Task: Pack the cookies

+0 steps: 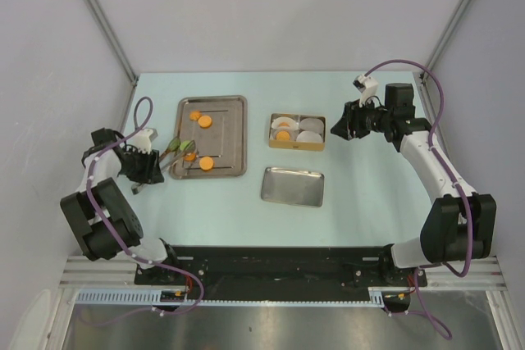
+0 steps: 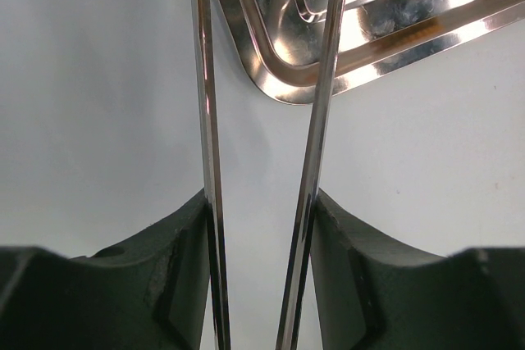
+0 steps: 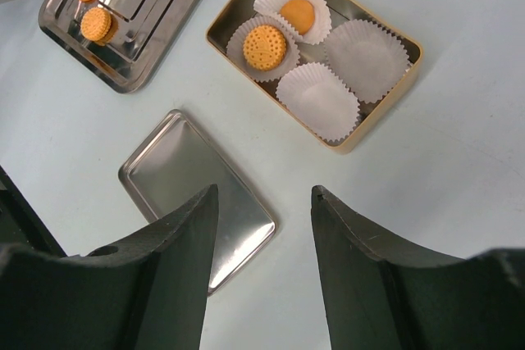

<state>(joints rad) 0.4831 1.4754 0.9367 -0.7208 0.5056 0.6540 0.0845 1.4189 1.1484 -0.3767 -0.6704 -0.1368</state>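
Left gripper [image 1: 154, 165] clenched on slim steel tongs [image 2: 318, 120]. Small round orange cookies [image 1: 207, 163]: several on large steel tray [image 1: 230, 141], two in gold rectangular box [image 3: 385, 104]. Right gripper [image 3: 264, 202] released, empty.

On the surface [image 1: 369, 190], a large tray [image 1: 230, 141] at left holds loose cookies [image 1: 205, 121]. Right of it sits a box [image 1: 298, 147] of paper liners [image 1: 310, 137], two holding cookies. A small tray [image 1: 292, 186] lies in front of the box.
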